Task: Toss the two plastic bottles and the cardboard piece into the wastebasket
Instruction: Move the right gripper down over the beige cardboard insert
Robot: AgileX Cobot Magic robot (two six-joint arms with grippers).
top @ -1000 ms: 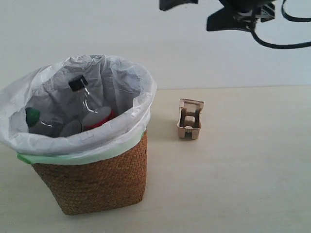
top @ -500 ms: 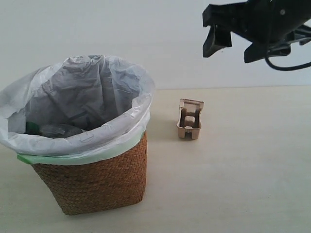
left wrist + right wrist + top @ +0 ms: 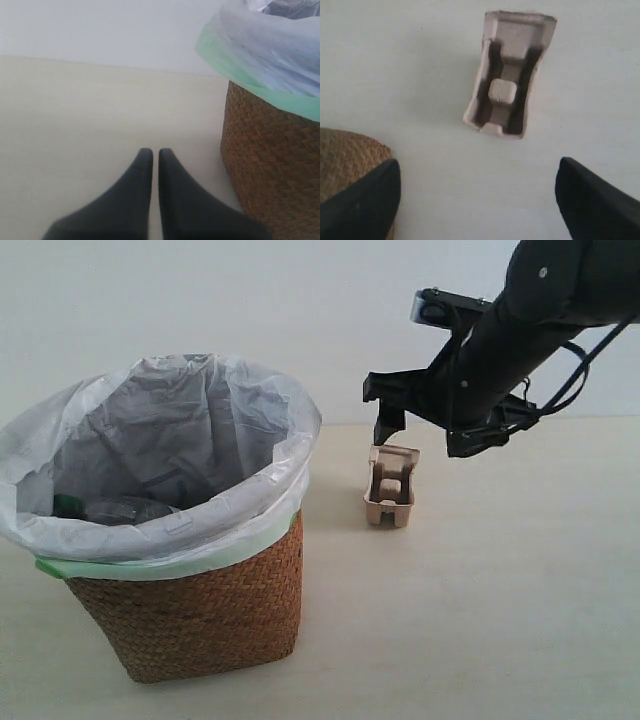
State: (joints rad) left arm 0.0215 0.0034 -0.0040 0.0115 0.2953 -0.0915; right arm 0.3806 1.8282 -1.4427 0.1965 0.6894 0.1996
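The wicker wastebasket [image 3: 200, 610] with its white bag stands at the left. Low inside it lies a clear plastic bottle [image 3: 118, 510] with a green cap; the other bottle is hidden below the rim. The tan cardboard piece [image 3: 390, 486] sits on the table to the basket's right, apart from it. My right gripper [image 3: 428, 432] hangs open well above the cardboard, not touching it. In the right wrist view the cardboard piece [image 3: 507, 75] lies ahead of the wide-apart right gripper [image 3: 477, 170]. My left gripper [image 3: 155, 152] is shut and empty, low over the table beside the wastebasket [image 3: 270, 165].
A pale tabletop [image 3: 500, 620] runs to a white wall behind. The basket's wicker side [image 3: 347, 155] shows beside one finger of the right gripper. A black cable hangs along the right arm [image 3: 575, 375].
The right arm has come down from the top right towards the cardboard piece. The black-capped bottle that stood up in the basket has dropped out of sight.
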